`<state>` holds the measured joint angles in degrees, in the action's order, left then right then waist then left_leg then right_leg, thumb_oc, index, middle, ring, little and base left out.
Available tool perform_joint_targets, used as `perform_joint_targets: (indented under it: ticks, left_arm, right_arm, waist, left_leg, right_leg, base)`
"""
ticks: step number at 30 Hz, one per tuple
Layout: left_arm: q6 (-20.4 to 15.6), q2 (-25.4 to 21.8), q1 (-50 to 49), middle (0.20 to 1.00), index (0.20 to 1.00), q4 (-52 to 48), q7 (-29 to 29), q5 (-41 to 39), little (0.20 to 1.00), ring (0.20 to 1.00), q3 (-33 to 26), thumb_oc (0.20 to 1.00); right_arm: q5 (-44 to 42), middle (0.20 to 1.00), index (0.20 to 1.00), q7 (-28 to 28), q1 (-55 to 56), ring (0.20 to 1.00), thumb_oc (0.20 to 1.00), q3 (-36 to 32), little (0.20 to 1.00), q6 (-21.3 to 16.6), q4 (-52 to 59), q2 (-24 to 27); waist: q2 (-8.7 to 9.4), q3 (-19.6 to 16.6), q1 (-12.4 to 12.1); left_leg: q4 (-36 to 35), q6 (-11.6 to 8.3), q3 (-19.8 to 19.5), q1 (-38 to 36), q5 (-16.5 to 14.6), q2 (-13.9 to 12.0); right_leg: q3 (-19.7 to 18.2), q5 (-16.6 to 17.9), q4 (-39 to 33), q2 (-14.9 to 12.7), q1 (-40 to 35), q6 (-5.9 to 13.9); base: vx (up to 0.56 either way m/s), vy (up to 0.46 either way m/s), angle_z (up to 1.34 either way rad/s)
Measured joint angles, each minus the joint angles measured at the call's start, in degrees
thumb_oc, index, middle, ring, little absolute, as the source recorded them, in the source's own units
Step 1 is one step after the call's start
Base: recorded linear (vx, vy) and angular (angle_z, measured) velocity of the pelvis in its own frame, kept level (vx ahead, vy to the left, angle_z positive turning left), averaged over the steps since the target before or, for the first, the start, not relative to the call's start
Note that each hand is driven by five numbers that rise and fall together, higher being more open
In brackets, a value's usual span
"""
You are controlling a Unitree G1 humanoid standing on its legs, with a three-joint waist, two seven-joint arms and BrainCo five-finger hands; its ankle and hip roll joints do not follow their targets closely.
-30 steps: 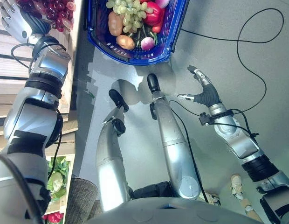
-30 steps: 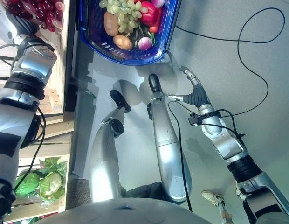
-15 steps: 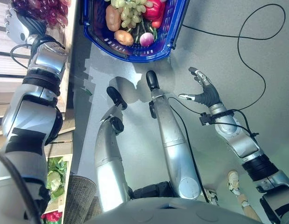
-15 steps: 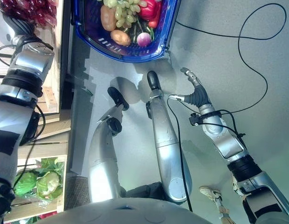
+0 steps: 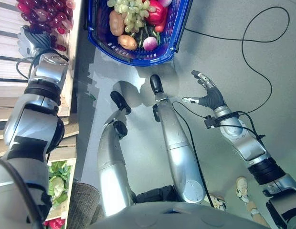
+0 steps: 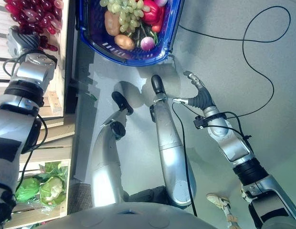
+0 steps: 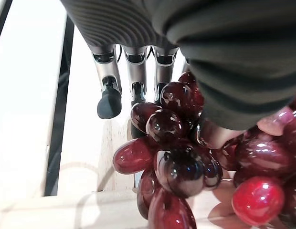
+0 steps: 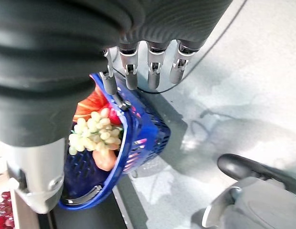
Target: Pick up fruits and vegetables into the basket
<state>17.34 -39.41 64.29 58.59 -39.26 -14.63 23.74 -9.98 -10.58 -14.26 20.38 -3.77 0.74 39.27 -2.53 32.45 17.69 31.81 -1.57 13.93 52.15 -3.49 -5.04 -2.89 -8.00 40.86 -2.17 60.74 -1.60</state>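
Two eye views: the left hand (image 5: 31, 40) is seen at the red grapes (image 5: 45, 12) on the wooden shelf (image 5: 7, 28); the blue basket (image 5: 179, 28) sits on the floor. The right hand (image 5: 207, 93) hangs open, empty. Left wrist view: fingers (image 7: 110, 95) are curled around the grapes.

The basket (image 5: 179, 28) holds produce on the floor, grapes (image 5: 43, 14) on the shelf (image 5: 5, 62) to its left
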Motion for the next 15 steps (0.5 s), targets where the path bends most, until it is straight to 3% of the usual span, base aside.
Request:
perform_joint_targets:
  ticks: [6,15]
  left_arm:
    - [-3.9,0.0,-4.9,0.2,0.2,-3.6,4.6,-3.0,0.2,0.2,-3.5,0.2]
    - [-11.7,0.0,-16.6,0.2,0.2,-10.8,18.0,-11.2,0.2,0.2,-6.7,0.2]
  right_arm:
    - [1.0,1.0,1.0,1.3,0.6,1.0,1.0,-1.2,1.0,0.1,0.5,0.0]
    - [3.4,1.0,1.0,3.7,5.9,1.0,1.0,-4.0,1.0,0.1,2.1,0.0]
  waist:
    - [0.04,0.0,-0.3]
    - [0.03,0.0,-1.9]
  left_leg:
    - [-0.5,-0.03,0.0,-3.1,0.0,0.0]
    - [-3.7,-0.25,0.2,-10.7,0.4,0.5]
  right_leg:
    - [0.1,-0.1,-0.5,0.0,-3.1,0.12]
    - [0.3,0.0,-2.9,-0.2,-10.4,0.03]
  base:
    - [-0.02,0.053,0.0]
    - [-0.01,0.054,0.0]
